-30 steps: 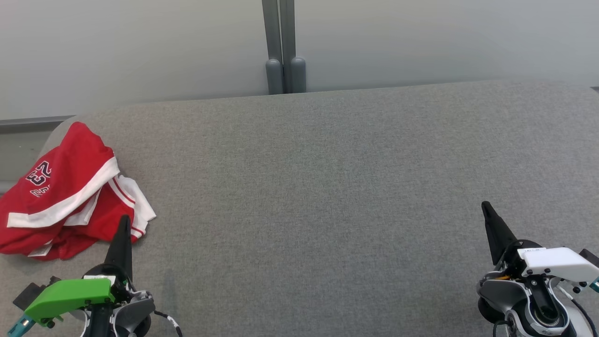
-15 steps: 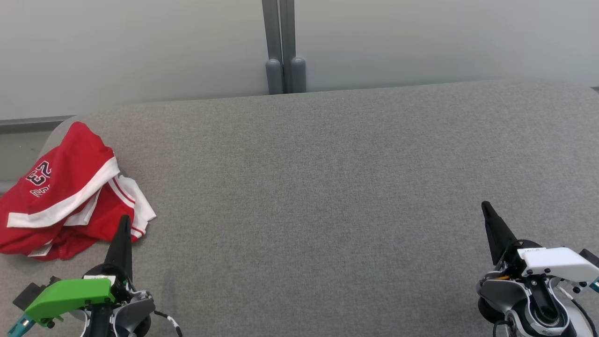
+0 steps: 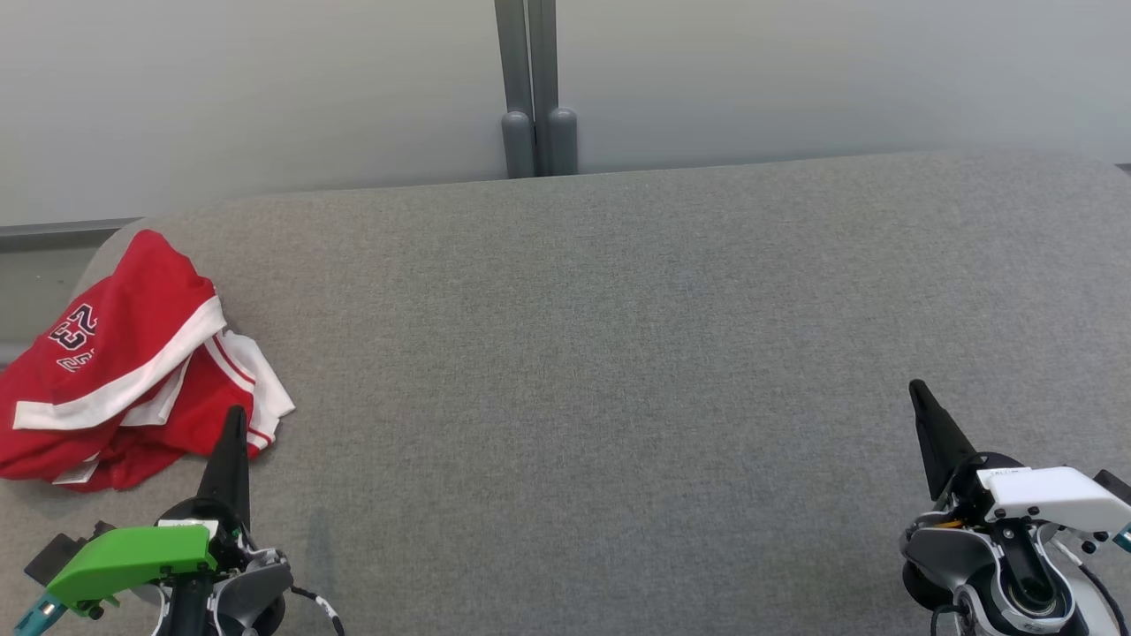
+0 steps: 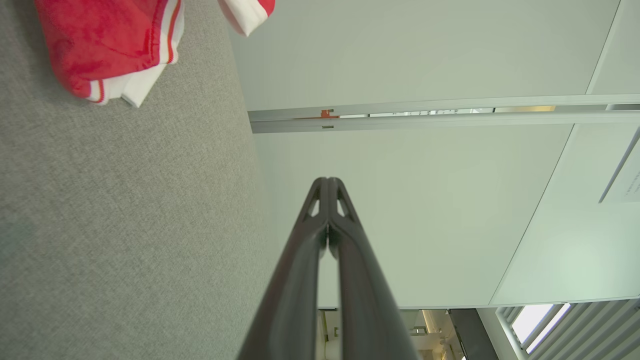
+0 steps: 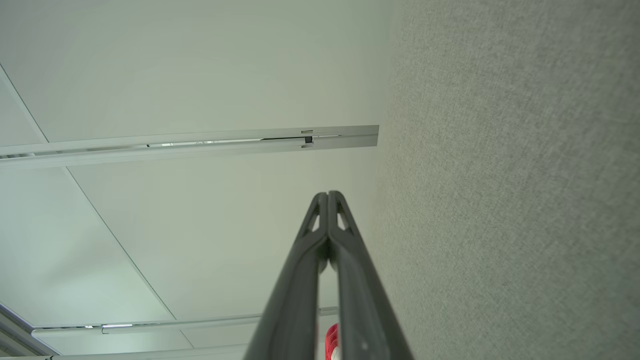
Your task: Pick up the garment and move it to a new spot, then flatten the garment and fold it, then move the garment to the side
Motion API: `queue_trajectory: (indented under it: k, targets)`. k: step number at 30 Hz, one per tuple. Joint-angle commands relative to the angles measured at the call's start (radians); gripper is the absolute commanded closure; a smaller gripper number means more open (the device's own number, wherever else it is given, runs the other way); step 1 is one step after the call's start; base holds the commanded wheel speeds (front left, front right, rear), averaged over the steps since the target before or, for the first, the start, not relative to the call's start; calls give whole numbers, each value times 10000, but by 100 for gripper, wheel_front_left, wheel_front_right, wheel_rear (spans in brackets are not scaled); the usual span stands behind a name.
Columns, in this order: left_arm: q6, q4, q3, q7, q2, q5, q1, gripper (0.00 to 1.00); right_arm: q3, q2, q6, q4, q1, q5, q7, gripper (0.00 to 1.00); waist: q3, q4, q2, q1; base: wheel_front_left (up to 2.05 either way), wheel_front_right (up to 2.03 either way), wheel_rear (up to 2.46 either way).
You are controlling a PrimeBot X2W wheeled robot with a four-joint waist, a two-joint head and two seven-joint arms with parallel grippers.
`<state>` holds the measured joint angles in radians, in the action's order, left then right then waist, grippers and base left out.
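The garment [image 3: 132, 371] is a red jersey with white trim and a number print, lying crumpled at the far left of the grey table [image 3: 618, 353]. Part of the garment [image 4: 110, 45] also shows at the top left of the left wrist view. My left gripper [image 3: 234, 415] is shut and empty, its tip just in front of the garment's near right corner. Its two fingers meet at the tip in the left wrist view [image 4: 327, 181]. My right gripper [image 3: 917, 389] is shut and empty near the lower right, far from the garment. Its fingertips are pressed together in the right wrist view [image 5: 327, 194].
A pale wall panel with a grey vertical post [image 3: 535, 88] stands behind the table's far edge. The table's rounded left corner [image 3: 115, 243] lies just behind the garment. Grey table surface stretches between the two grippers.
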<state>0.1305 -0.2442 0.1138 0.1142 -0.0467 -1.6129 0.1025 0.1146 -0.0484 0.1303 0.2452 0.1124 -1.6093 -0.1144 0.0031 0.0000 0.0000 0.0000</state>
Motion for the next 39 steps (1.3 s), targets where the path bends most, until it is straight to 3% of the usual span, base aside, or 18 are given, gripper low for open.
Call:
queue_trajectory:
  k: [1,11,12,25,39]
  targets:
    - [27,9,21,32,-67,-4,110,100,12,-34,8,-40,-91,-72,-25,100,0,0,0,0,0,0,0]
    - [27,12,21,32,-67,-4,110,100,11,-34,8,-40,-91,-72,-24,100,0,0,0,0,0,0,0]
    - [0,-23,-4,-4,6,0,-11,0,0,6,0,36,-6,4,0,0,0,0,0,0,0,0,0]
    - [-1,-369,-188,-526,39,795,-16,0,-344,-139,0,100,-74,582,516,0,27,2,0,0,0,0,0]
    - [-1,-592,-297,-1139,28,3021,201,0,-530,-227,2,232,144,2608,1134,0,83,-7,0,0,0,0,0]
